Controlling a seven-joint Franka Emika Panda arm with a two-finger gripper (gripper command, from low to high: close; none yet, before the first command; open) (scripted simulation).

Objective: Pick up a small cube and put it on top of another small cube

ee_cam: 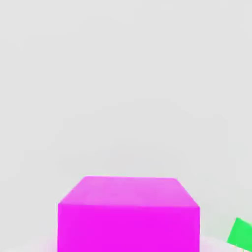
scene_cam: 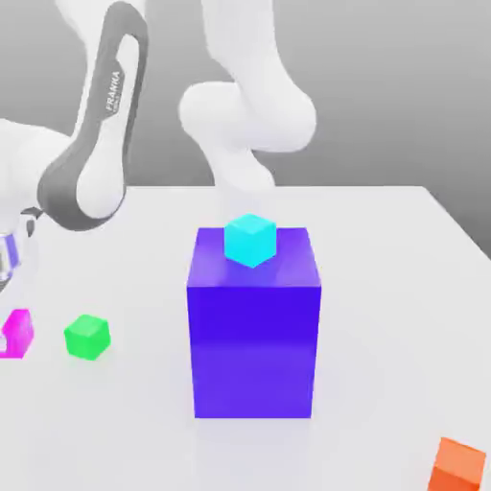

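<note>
The small magenta cube [scene_cam: 19, 332] rests on the white table at the exterior view's far left edge. In the hand view the same cube [ee_cam: 128, 214] sits very close and centred under the hand. My gripper [scene_cam: 6, 324] comes down onto it at the frame's edge and is shut on it; the arm's grey-and-white links rise above it. A small green cube [scene_cam: 87, 337] lies on the table just to the exterior view's right of the magenta one, and its corner [ee_cam: 240, 234] shows beside the magenta cube in the hand view.
A tall blue block [scene_cam: 254, 336] stands mid-table with a small cyan cube [scene_cam: 251, 239] on its top. A small orange cube [scene_cam: 458, 465] lies at the front on the exterior view's right. The white table [scene_cam: 384, 288] ends on the exterior view's right.
</note>
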